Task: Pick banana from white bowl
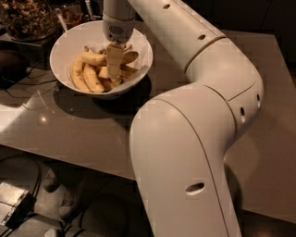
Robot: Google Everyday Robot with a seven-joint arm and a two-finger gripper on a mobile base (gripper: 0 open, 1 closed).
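Observation:
The white bowl (64, 46) stands at the table's far left and holds several yellow bananas. One long banana (94, 58) lies across the middle of the bowl, its right end hidden behind my gripper. My gripper (114, 65) points straight down into the bowl, with its tip among the bananas right of centre. More curved bananas (77, 76) lie along the bowl's front left wall. I cannot see whether the gripper holds anything.
A clear glass container of dark brown bits (23, 18) stands behind the bowl at the far left. A second jar with a spoon (69, 14) is beside it. Dark cables (18, 78) lie left of the bowl. My bulky white arm (199, 139) fills the front right.

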